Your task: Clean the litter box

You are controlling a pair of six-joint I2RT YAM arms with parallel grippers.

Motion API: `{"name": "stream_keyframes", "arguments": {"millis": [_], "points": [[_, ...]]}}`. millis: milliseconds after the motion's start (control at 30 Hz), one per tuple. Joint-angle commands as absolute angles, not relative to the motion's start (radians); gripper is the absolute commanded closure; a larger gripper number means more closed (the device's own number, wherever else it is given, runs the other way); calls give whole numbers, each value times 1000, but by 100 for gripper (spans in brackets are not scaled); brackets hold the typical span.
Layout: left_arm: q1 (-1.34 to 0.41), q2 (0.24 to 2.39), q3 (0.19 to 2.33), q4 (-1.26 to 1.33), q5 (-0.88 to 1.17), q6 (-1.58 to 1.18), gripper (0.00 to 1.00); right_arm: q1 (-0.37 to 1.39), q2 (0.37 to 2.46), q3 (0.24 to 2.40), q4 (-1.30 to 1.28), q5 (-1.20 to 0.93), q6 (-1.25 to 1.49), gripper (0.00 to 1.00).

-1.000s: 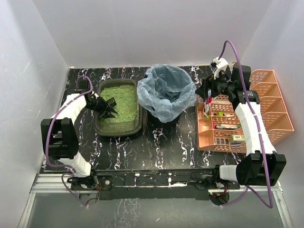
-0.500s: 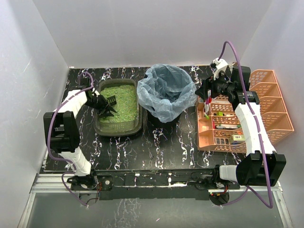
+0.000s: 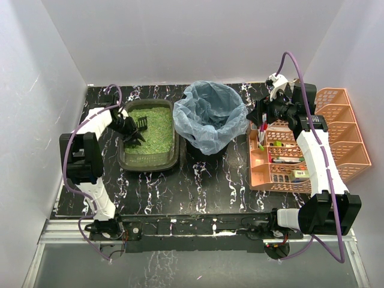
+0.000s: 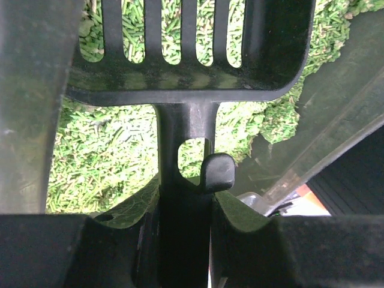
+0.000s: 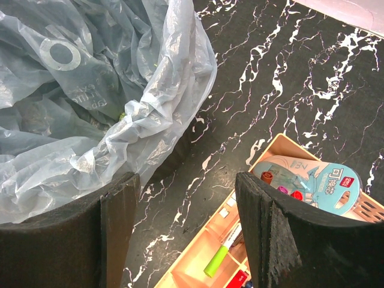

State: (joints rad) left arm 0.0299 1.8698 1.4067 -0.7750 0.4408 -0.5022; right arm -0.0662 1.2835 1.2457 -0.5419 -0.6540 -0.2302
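One litter box, one scoop, one bin — one organiser.

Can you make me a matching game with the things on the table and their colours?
Things:
1. litter box
2. bin bag
3. organiser
4. scoop

Colours:
A. orange
B. black
C. dark green
D. blue

Pairs: 1-C, 2-D, 3-A, 4-B
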Motion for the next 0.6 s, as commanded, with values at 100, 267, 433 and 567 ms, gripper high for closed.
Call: {"name": "stream_keyframes", "arguments": {"millis": [100, 267, 433, 567], "points": [[23, 1857, 1407, -644, 299, -326, 100, -64, 1252, 1248, -471, -670, -242, 30], [0, 1789, 1350, -537, 251, -209, 100, -64, 1243, 1239, -471, -663, -245, 30], [-5, 1724, 1284, -449, 259, -98, 100, -64, 1242, 1235, -469, -664, -245, 30], [-5, 1727, 1252, -446, 278, -54, 100, -64, 1239, 1227, -467, -663, -245, 30]]}}
